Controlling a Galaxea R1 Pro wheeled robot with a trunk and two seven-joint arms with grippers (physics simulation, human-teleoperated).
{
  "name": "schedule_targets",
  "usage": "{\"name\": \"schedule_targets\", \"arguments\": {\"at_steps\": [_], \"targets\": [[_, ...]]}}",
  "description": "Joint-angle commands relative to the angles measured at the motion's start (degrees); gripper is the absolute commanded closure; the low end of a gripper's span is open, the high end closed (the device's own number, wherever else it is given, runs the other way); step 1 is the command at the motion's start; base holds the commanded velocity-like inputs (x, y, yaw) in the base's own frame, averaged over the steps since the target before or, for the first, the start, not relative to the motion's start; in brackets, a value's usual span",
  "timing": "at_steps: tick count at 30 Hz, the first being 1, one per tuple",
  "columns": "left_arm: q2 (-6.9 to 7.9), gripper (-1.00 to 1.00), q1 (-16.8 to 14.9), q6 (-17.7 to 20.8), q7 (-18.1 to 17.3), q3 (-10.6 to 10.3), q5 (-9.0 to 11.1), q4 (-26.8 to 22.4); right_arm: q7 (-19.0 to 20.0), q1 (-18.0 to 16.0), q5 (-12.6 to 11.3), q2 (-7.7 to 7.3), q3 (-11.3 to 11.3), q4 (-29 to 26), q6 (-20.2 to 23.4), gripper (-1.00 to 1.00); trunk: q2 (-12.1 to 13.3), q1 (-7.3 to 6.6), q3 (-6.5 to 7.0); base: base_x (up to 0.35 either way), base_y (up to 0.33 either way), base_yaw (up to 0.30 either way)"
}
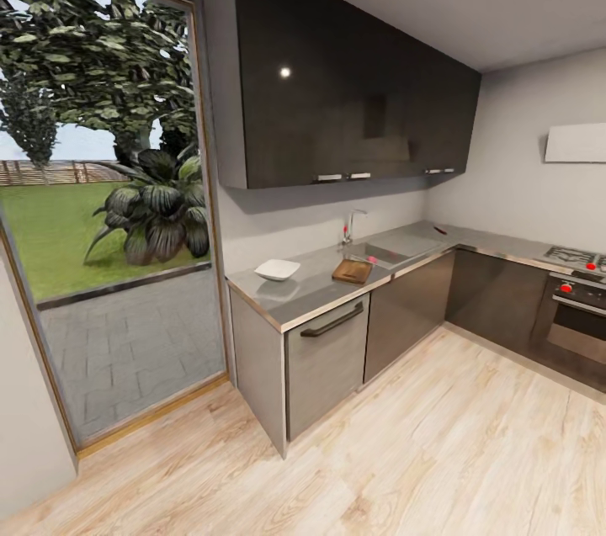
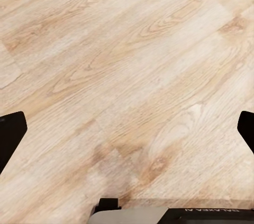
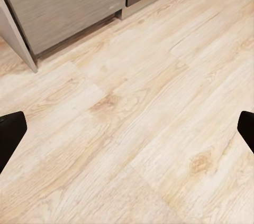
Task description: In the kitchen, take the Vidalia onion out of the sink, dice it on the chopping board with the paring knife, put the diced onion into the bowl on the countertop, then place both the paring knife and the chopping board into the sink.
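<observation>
Across the room in the head view, the grey countertop point(image 1: 307, 294) carries a white square bowl point(image 1: 277, 269) near its left end. To the bowl's right lies the brown chopping board point(image 1: 352, 271). Just beyond the board is the sink point(image 1: 389, 251) with its chrome tap point(image 1: 349, 226). The Vidalia onion shows as a small pink thing inside the basin. A tiny dark reddish sliver past the sink looks like the paring knife point(image 1: 439, 230). My left gripper point(image 2: 127, 134) and right gripper point(image 3: 127, 129) hang open over bare wooden floor, far from the counter.
A tall glass door point(image 1: 101, 208) fills the left wall. Dark upper cabinets point(image 1: 337, 90) hang over the counter, with a handled grey front point(image 1: 326, 355) below it. A hob with red knobs point(image 1: 579, 260) and an oven stand at the right. Wood floor point(image 1: 421, 452) stretches between me and the counter.
</observation>
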Motion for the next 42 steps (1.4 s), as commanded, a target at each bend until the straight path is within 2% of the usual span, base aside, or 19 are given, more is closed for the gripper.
{"name": "schedule_targets", "arguments": {"at_steps": [1, 12, 29, 42], "targets": [[-0.01, -1.00, -0.01, -0.19, 0.02, 0.05, 0.05, 0.01, -0.24, -0.02, 0.02, -0.02, 0.05, 0.05, -0.15, -1.00, -0.04, 0.02, -0.02, 0.000, 0.000, 0.000], [0.74, -1.00, -0.01, -0.35, -0.05, 0.05, 0.05, -0.20, -0.16, -0.02, 0.02, -0.15, 0.05, 0.05, -0.17, -1.00, -0.04, 0.02, -0.02, 0.034, 0.019, 0.000], [1.39, -1.00, -0.01, -0.32, -0.05, 0.05, 0.05, -0.13, -0.07, -0.02, 0.20, -0.66, 0.04, 0.97, -0.17, -1.00, -0.04, 0.02, -0.02, 0.289, 0.020, 0.000], [1.49, -1.00, -0.01, -0.38, -0.05, 0.04, 0.03, -0.09, -0.06, -0.02, 0.13, -0.59, 0.07, 1.01, -0.17, -1.00, -0.04, 0.02, -0.02, 0.015, -0.005, 0.000]]}}
